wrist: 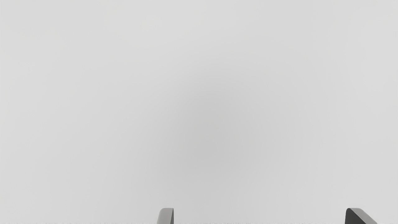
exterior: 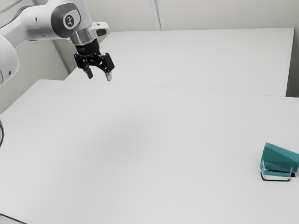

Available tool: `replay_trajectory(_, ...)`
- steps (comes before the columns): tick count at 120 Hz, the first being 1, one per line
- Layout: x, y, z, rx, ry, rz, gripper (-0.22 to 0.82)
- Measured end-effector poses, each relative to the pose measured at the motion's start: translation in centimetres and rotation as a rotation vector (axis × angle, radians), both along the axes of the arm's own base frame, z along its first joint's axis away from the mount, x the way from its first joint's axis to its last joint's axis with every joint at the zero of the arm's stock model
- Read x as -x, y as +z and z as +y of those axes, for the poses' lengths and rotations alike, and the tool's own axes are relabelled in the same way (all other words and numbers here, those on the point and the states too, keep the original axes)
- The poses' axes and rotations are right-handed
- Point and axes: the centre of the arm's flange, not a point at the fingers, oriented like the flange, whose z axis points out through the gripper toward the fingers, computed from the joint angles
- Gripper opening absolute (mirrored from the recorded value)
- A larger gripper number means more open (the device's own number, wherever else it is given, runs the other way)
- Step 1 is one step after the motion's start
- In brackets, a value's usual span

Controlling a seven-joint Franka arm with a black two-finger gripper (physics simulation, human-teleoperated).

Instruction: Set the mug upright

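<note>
In the exterior view my gripper (exterior: 99,76) hangs high above the table at the upper left, its two fingers apart with nothing between them. The wrist view has the gripper (wrist: 259,214) open over bare white surface, the fingertips widely spaced. A teal mug (exterior: 279,159) lies tipped over on the table at the exterior view's right edge, partly cut off there. It is far from the gripper. Where its handle is, I cannot tell for certain.
The white table (exterior: 140,154) stretches below the arm, with a soft shadow on it. Behind its far edge stands a large white panel or surface (exterior: 196,60). A dark thin line (exterior: 13,218) crosses the exterior view's lower left corner.
</note>
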Motion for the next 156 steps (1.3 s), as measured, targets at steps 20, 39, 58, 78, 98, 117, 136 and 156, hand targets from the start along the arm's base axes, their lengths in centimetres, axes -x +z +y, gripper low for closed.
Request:
replay_trajectory(20, 0.1, 0.0, -0.1, 0.001, -0.003, 0.003, 0.60)
replay_trajectory(39, 0.0, -0.5, -2.1, 0.007, -0.034, 0.011, 0.60)
replay_trajectory(58, 0.1, -2.1, -7.4, 0.143, -0.080, 0.023, 0.60)
replay_trajectory(78, 1.3, -6.5, -13.7, 0.321, -0.098, 0.042, 0.60)
replay_trajectory(98, 3.0, -9.3, -20.3, 0.445, -0.125, 0.046, 0.60)
replay_trajectory(117, 3.3, -11.5, -27.3, 0.516, -0.175, 0.005, 0.60)
replay_trajectory(136, 2.1, -14.7, -32.5, 0.602, -0.160, -0.018, 0.60)
replay_trajectory(156, 1.6, -20.3, -36.5, 0.711, -0.097, 0.016, 0.60)
